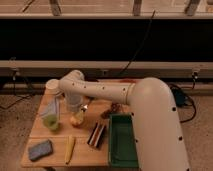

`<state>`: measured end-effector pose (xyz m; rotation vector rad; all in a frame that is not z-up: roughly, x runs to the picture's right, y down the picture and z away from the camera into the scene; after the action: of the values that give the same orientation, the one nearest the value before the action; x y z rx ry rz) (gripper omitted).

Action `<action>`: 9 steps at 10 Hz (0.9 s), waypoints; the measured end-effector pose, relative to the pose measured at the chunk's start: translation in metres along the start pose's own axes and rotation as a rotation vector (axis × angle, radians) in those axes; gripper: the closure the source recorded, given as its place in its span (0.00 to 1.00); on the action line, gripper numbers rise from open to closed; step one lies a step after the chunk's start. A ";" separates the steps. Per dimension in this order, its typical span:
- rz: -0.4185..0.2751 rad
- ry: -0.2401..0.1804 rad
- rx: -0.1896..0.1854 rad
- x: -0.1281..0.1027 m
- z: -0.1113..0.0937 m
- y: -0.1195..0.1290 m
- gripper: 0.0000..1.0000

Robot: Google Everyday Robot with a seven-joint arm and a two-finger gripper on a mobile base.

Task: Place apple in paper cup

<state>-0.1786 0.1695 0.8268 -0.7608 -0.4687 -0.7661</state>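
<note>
The apple [77, 119], small and yellowish-orange, sits on the wooden table [85, 156] left of its middle. The white paper cup [53, 86] stands upright at the table's back left corner, apart from the apple. My gripper [75, 108] hangs from the white arm directly above the apple, very close to its top or touching it. The arm's elbow [73, 82] is just right of the paper cup and hides part of the table behind it.
A green cup [51, 123] stands left of the apple. A blue-grey sponge [40, 149] and a long yellow item [70, 147] lie at the front left. A dark bar [97, 135] and a green tray [122, 141] lie to the right. Small dark objects [113, 110] sit behind the tray.
</note>
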 end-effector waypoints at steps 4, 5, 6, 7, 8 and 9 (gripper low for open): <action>-0.010 0.018 -0.027 -0.001 0.011 -0.001 0.35; -0.011 0.029 -0.034 -0.001 0.014 -0.001 0.35; -0.011 0.036 -0.038 -0.001 0.015 -0.001 0.35; -0.011 0.045 -0.042 0.001 0.016 -0.001 0.37; -0.008 0.053 -0.045 0.003 0.017 -0.001 0.45; -0.006 0.059 -0.047 0.004 0.017 0.000 0.54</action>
<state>-0.1776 0.1808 0.8403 -0.7788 -0.4016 -0.8054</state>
